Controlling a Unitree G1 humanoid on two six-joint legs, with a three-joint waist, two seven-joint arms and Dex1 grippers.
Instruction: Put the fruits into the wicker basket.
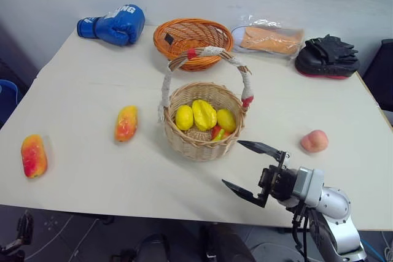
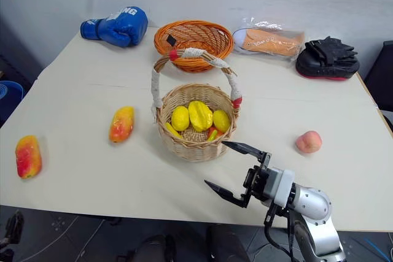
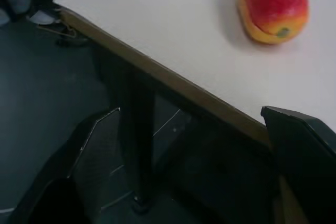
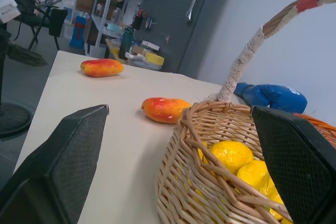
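Two mangoes (image 1: 126, 123) (image 1: 34, 156), one peach (image 1: 314, 141)

Right gripper (image 1: 253, 168) hovers with jaws wide apart; left gripper (image 3: 184, 166) likewise spread.

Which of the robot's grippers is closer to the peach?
The right gripper: it hangs open just left of the peach. The left gripper is off the table's far left edge, by a mango.

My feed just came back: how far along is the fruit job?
Done: the wicker basket already holds yellow fruit. In hand: nothing; the right gripper hangs open beside the basket, and the left gripper is open off the table's corner. Left: both mangoes and the peach lie on the table.
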